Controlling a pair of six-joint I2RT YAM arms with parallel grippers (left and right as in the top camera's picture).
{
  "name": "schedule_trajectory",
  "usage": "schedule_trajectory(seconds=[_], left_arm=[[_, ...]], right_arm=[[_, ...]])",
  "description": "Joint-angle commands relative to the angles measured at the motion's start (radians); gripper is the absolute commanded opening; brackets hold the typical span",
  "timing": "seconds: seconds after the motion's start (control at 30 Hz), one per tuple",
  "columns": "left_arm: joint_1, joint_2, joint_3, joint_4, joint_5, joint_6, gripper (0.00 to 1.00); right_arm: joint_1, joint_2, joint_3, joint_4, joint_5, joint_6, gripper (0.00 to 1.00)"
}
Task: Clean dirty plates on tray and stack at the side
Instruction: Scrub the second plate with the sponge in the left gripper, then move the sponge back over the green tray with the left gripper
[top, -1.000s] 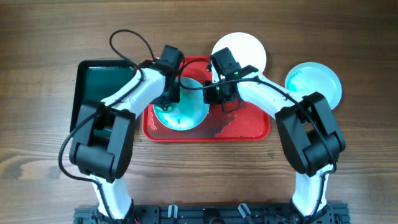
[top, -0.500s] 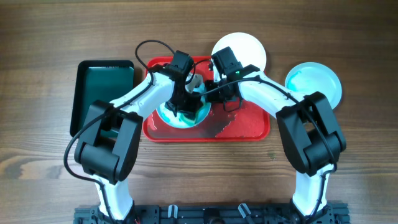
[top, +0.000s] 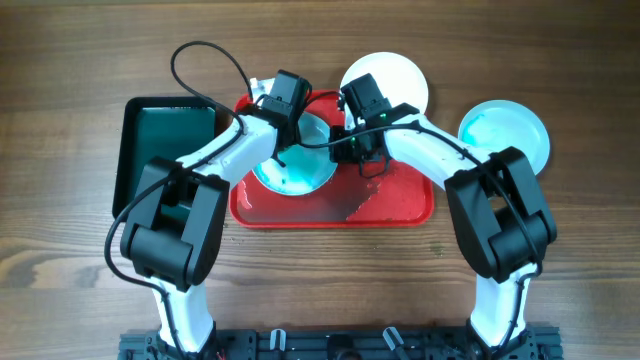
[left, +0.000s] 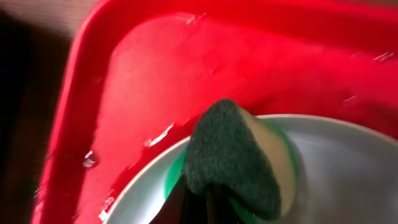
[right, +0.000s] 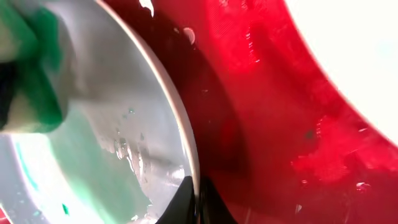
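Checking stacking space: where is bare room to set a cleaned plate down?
Free: table in front of the red tray; the tray's wet right half; the green tray looks bare. Crowded: red tray's left half, where left gripper and right gripper work a plate; white plate behind, smeared plate right.

Overhead: bright, even, diffuse light; sharp focus; soft faint shadows on tabletop (top: 80, 60). White plate (top: 400, 78) near blown out.
Left wrist: very close, soft focus; small glints on wet tray (left: 124, 81); sponge (left: 230, 155) blurred; left edge dark.
Right wrist: slight blur; upper-right corner washed out white; dark shadow band on tray beside smeared plate (right: 124, 124) rim.
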Motion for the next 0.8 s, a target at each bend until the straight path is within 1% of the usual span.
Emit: schedule_trajectory(seconds=[0.0, 0.07, 0.13, 0.17, 0.23, 0.33, 0.37, 0.43, 0.67, 0.7, 0.73, 0.77], left_arm=[[0.013, 0.024, -0.015, -0.146, -0.033, -0.03, 0.04], [0.013, 0.024, -0.015, -0.226, 0.056, -0.018, 0.04], [0.022, 0.024, -0.015, -0.292, 0.238, 0.06, 0.04], [0.032, 0.024, -0.015, -0.314, 0.328, 0.075, 0.04], [0.048, 0.024, -0.015, -0.317, 0.451, 0.103, 0.04], [0.1, 0.022, -0.014, -0.278, 0.674, 0.201, 0.04], [0.121, 0.019, -0.014, -0.262, 0.717, 0.216, 0.04], [0.165, 0.005, -0.002, -0.241, 0.755, 0.215, 0.04], [0.313, -0.145, 0.13, -0.241, 0.744, 0.214, 0.04], [0.333, -0.169, 0.134, -0.239, 0.74, 0.214, 0.04], [0.358, -0.193, 0.134, -0.249, 0.72, 0.214, 0.04], [0.367, -0.195, 0.134, -0.26, 0.706, 0.214, 0.04]], right_arm=[[0.008, 0.018, 0.009, -0.014, -0.015, -0.013, 0.04], [0.008, 0.018, 0.009, -0.014, -0.016, -0.014, 0.04], [0.008, 0.018, 0.009, -0.022, -0.016, -0.012, 0.04], [0.008, 0.018, 0.009, -0.026, -0.016, -0.011, 0.04], [0.008, 0.018, 0.009, -0.026, -0.016, -0.005, 0.04], [0.008, 0.018, 0.009, -0.029, -0.029, 0.003, 0.04], [0.008, 0.018, 0.009, -0.029, -0.03, 0.004, 0.04], [0.008, 0.018, 0.009, -0.033, -0.033, 0.005, 0.04], [0.008, 0.019, 0.003, -0.026, -0.027, 0.032, 0.05], [0.008, 0.019, 0.003, -0.024, -0.026, 0.032, 0.06], [0.008, 0.019, 0.003, -0.021, -0.023, 0.034, 0.15], [0.008, 0.021, 0.003, -0.021, -0.023, 0.037, 0.17]])
